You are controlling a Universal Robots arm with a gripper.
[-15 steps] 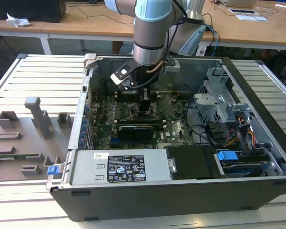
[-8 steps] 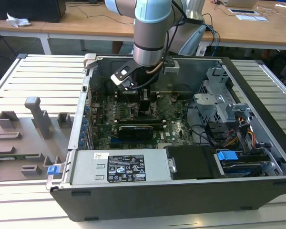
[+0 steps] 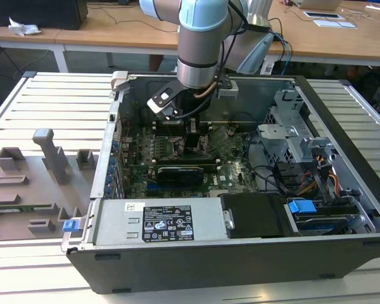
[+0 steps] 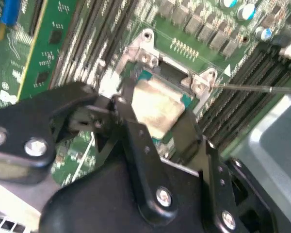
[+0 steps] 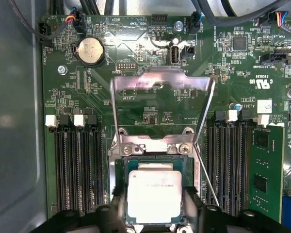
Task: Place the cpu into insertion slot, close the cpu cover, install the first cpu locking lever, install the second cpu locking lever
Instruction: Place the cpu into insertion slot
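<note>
Grey fixture blocks (image 3: 44,171) lie at the exterior view's left, outside the open case's wall (image 3: 104,164). Mid-case, the gripper (image 3: 193,144) reaches down to the green board (image 3: 234,168), with drive cages (image 3: 291,136) crowding the right. Both wrist views add detail: fingers (image 4: 133,131) pinch the cpu (image 5: 154,193) by opposite edges at the insertion slot (image 5: 153,159), memory slots (image 5: 77,170) sit close alongside, and the cpu cover (image 5: 162,82) stands raised.

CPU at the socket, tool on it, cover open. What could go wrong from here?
1. The cpu sits over the insertion slot, but the views cannot settle whether it lies flat. If it is tilted, pressing down or closing up could damage the contacts.
2. The cpu cover stands raised, and a thin lever rod runs right beside the tool. Either might snag on a sideways move.
</note>
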